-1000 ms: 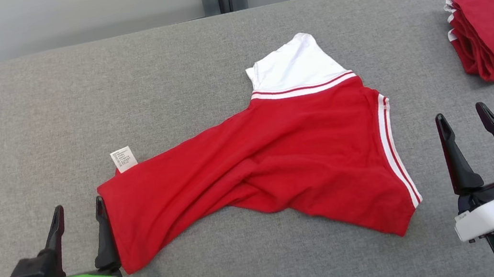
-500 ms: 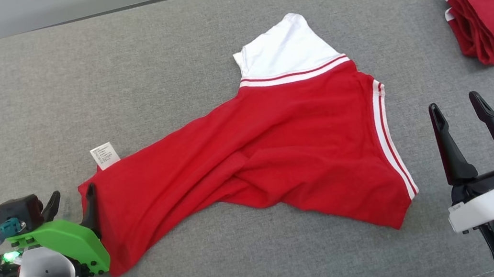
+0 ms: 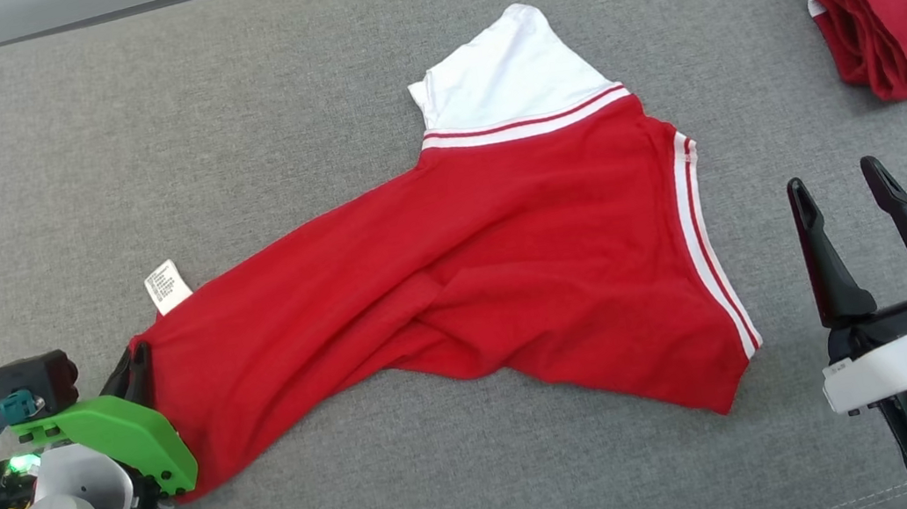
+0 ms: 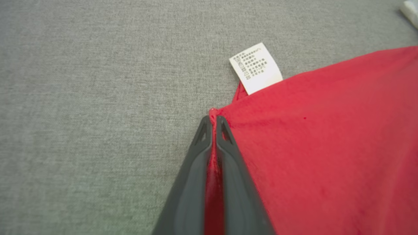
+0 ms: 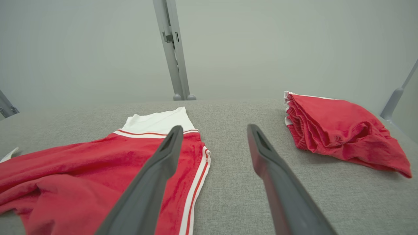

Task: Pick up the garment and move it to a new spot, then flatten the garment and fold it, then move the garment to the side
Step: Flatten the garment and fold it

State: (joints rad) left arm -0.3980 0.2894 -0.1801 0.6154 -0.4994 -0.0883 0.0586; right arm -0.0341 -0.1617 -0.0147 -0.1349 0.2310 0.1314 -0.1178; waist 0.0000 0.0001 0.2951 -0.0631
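The grey surface (image 3: 132,113) is being shared by two things. The garment (image 3: 467,288), red with white stripes and a white panel at its far end, is being left crumpled across the middle. A folded red pile (image 3: 906,4) is being kept at the far right, well apart from the garment. A white label (image 3: 167,286) is being shown at the garment's left corner, lying on the surface just beyond the left hand (image 3: 134,370). In the right wrist view a grey post (image 5: 173,49) is being seen behind the far edge.

The garment's left corner is being gripped by the left hand: both fingers are being pressed together on the red cloth, low against the surface and pointing away from the robot. The right hand (image 3: 833,179) is being held over bare surface just right of the garment's striped edge, between garment and pile. Its fingers are being kept wide apart with nothing between them, pointing towards the far side
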